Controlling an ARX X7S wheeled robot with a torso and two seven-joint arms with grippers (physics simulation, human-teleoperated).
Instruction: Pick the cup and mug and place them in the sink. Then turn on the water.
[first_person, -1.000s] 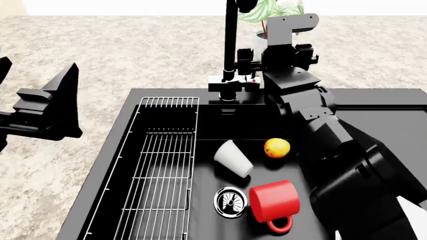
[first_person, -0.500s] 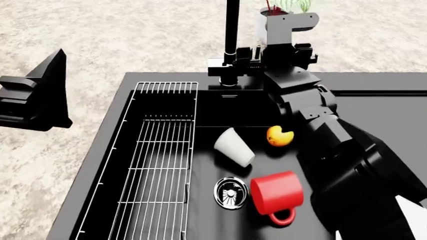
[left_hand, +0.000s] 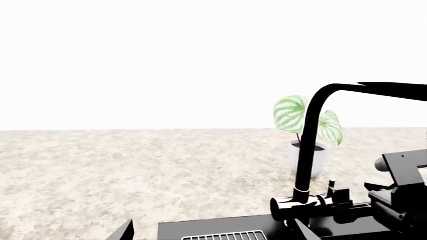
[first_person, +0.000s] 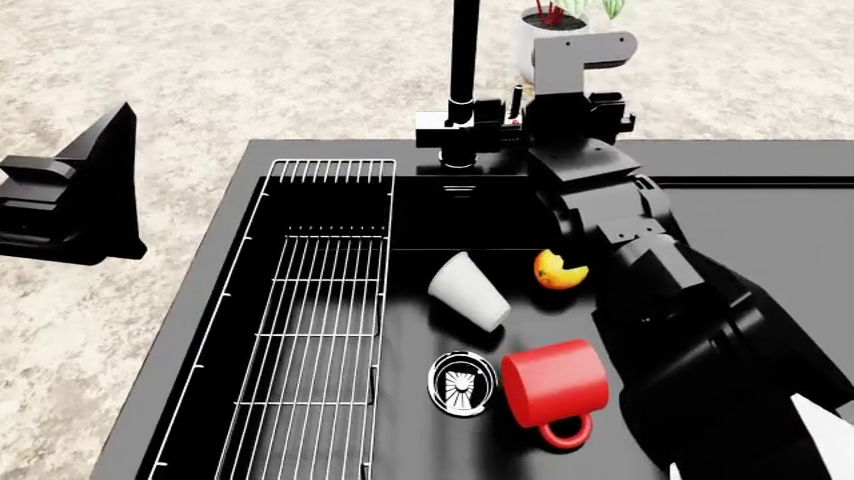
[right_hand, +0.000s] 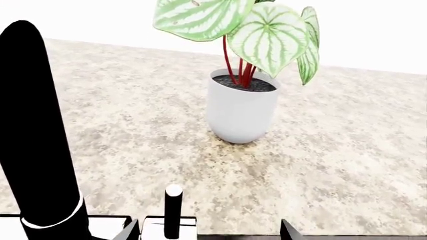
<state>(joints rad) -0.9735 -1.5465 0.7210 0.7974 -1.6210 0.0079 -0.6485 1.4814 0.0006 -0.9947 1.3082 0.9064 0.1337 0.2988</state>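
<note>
The pale cup (first_person: 469, 290) lies on its side in the black sink (first_person: 441, 225). In front of it the red mug (first_person: 551, 385) also lies on its side, handle toward me. The black faucet (first_person: 463, 60) rises from its chrome base (first_person: 454, 135) at the sink's back edge. My right gripper (right_hand: 208, 234) is open at that base. The small lever (right_hand: 173, 210) stands between its fingers, nearer the faucet-side one. My left gripper (left_hand: 213, 235) hangs open and empty over the counter left of the sink.
An orange fruit (first_person: 561, 270) rests in the basin beside my right arm. A wire rack (first_person: 314, 330) covers the sink's left part, and a round drain (first_person: 462, 383) sits by the mug. A potted plant (right_hand: 241, 110) stands behind the faucet.
The head view has tilted down, so the sink and faucet sit higher in the frame. The orange lies where it was. Cup and mug lie where they were.
</note>
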